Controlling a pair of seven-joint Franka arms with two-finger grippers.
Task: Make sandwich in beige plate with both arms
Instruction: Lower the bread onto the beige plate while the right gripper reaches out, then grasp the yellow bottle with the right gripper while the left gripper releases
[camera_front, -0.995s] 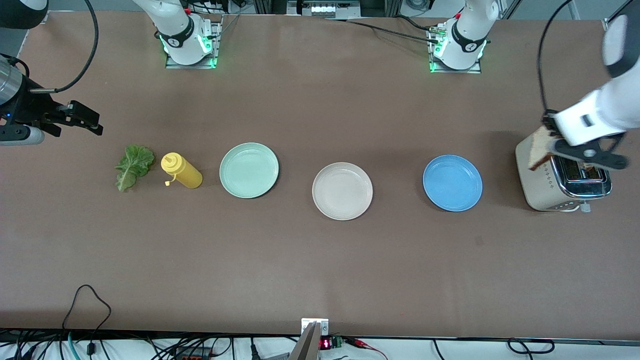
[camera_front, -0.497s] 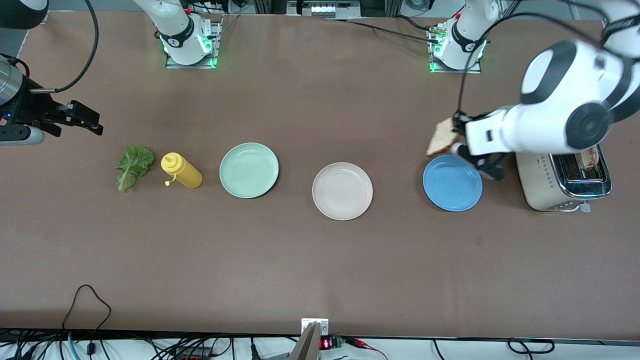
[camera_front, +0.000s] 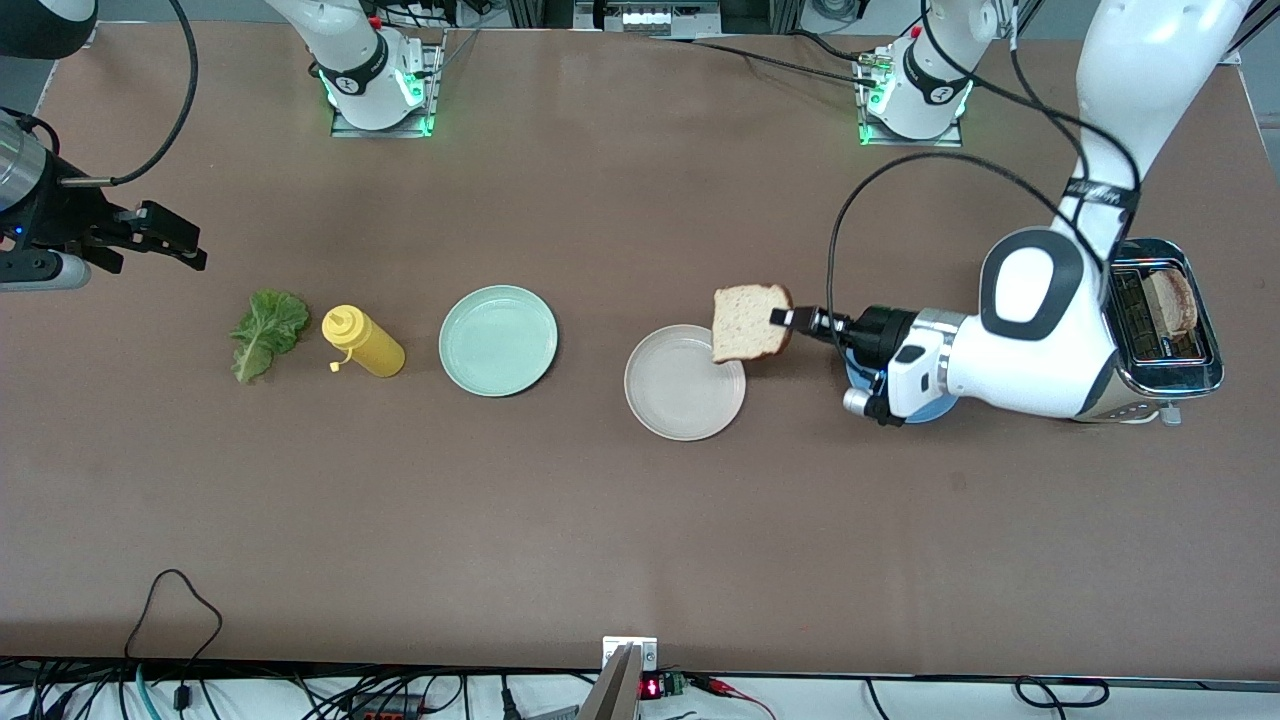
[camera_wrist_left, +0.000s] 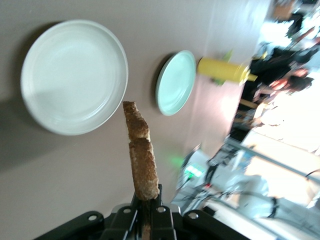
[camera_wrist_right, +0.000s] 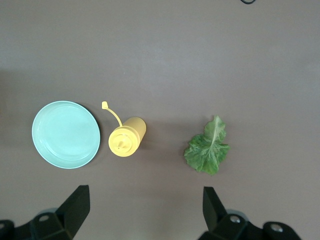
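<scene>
A brown tabletop (camera_front: 600, 520) is seen carrying, in one row, a lettuce leaf (camera_front: 266, 331), yellow squeeze bottle (camera_front: 364, 342), mint-green plate (camera_front: 497, 340), beige plate (camera_front: 680, 390), blue plate (camera_front: 925, 412) and toaster (camera_front: 1150, 350).

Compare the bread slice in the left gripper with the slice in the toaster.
The square light-brown bread slice, pinched in the shut left gripper, hangs over the round beige plate's rim. The second bread slice stands in the silver toaster's slot, ungripped and partly hidden. Both are brown with darker crusts.
</scene>
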